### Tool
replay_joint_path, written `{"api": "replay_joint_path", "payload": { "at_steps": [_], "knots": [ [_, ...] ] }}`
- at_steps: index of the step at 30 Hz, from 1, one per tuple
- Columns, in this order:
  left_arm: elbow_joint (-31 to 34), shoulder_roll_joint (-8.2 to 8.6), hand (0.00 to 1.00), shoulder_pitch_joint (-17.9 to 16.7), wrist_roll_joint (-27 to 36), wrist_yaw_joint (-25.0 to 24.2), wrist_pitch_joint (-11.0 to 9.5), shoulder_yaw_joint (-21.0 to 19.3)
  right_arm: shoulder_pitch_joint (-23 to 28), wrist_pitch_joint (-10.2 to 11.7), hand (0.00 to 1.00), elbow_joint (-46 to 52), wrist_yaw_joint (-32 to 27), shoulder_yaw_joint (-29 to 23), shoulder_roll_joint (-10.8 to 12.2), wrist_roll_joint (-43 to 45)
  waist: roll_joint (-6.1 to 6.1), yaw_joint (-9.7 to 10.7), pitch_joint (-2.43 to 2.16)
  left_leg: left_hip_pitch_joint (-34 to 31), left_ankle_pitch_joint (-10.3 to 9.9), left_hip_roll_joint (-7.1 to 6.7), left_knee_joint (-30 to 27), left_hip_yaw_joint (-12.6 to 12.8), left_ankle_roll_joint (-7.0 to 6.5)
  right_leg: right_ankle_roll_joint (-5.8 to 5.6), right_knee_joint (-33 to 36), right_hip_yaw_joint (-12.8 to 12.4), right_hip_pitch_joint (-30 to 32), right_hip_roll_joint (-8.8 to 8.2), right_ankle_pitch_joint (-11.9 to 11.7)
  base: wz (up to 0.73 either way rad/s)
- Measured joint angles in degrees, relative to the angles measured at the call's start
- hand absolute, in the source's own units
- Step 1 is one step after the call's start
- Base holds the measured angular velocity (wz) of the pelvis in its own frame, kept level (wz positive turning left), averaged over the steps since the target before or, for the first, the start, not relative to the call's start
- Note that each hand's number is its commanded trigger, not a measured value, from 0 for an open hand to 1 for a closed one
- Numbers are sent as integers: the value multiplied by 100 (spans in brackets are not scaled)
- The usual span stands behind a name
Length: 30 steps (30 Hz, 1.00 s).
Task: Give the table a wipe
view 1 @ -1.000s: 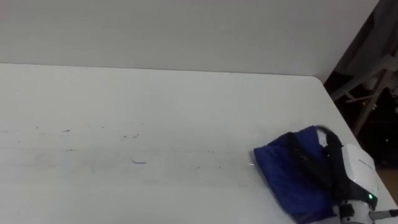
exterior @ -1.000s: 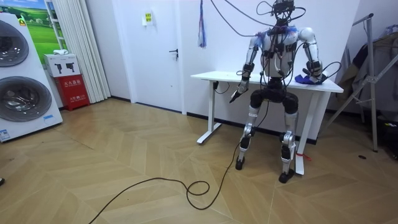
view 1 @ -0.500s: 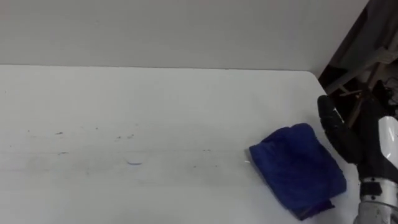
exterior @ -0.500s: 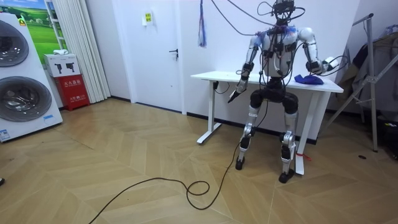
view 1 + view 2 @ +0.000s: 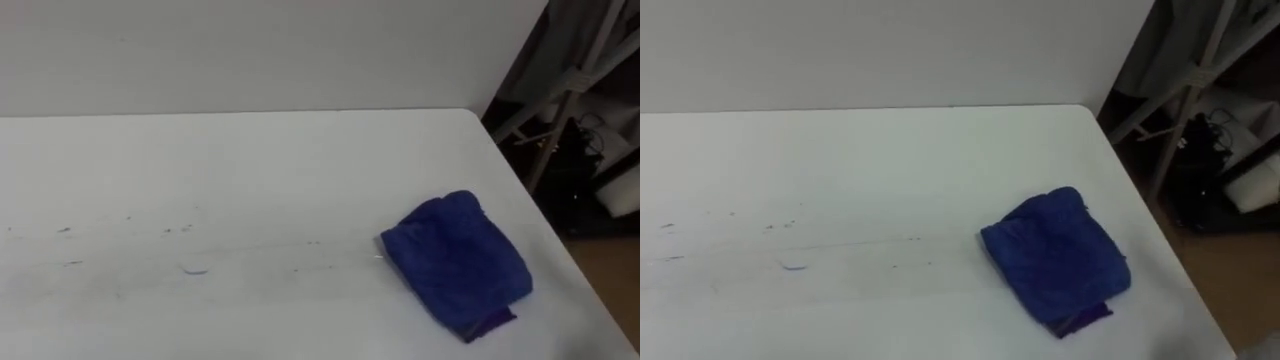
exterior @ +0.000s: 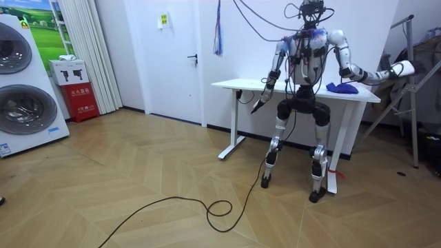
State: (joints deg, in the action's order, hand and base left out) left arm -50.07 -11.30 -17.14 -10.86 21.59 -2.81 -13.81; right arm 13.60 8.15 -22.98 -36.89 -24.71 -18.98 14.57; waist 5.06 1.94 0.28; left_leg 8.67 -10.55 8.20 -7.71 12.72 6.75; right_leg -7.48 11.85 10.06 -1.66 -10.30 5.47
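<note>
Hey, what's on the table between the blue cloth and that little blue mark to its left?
Only bare white table with a few faint specks, as the left eye view shows between cloth and mark.

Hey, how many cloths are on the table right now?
1. The blue cloth lies crumpled near the right end of the white table, close to its front edge. Nothing else on the tabletop could hide another one.
</note>
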Motion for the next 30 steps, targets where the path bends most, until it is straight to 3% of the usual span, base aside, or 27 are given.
{"api": "replay_joint_path", "payload": {
  "at_steps": [5,7,10,16,19,23,26,30],
  "knots": [
    [-2,-50,0,-156,-4,-101,154,-214,28,-315,0,-1286,76,-176,-4,-668,73,94,-23,-8,-3,-1,2,43,1,2,28,-46,58,2,-1,-5],
    [0,-62,0,-198,-10,-153,235,-292,29,-353,0,-2213,199,-203,-18,-1065,98,127,-38,-24,-41,7,11,39,34,2,25,-47,64,7,0,0],
    [-2,-62,0,-279,-2,-230,327,-331,32,-591,0,-3227,469,-211,-18,-1514,125,140,-43,-26,-51,8,-4,39,30,2,32,-53,62,6,0,0],
    [19,-55,0,-333,-14,-224,560,-326,160,-978,0,-4508,1009,-188,-8,-1977,36,258,-105,-22,-56,9,-5,26,33,2,35,-47,45,8,0,0],
    [16,-49,0,-295,-27,-241,595,-316,344,-1128,0,-4634,1244,-162,92,-2012,2,260,-106,-24,-56,12,-9,16,33,2,35,-37,37,7,0,0],
    [-69,-29,0,-139,-107,-217,633,-183,429,-1378,0,-4958,1828,422,309,-2003,-50,277,-107,-41,-67,16,-26,-27,36,2,33,-11,18,3,0,4],
    [-193,76,0,-54,-251,-208,617,-46,351,-1472,0,-4956,2216,800,606,-1721,-112,259,-106,0,-77,17,-40,-25,37,3,3,-8,-34,5,0,0],
    [-569,150,0,90,-256,-195,624,444,14,-1654,0,-4655,2500,1571,733,-894,-251,201,-83,0,-106,20,-81,-23,35,3,1,-12,-51,13,-1,0]
  ]
}}
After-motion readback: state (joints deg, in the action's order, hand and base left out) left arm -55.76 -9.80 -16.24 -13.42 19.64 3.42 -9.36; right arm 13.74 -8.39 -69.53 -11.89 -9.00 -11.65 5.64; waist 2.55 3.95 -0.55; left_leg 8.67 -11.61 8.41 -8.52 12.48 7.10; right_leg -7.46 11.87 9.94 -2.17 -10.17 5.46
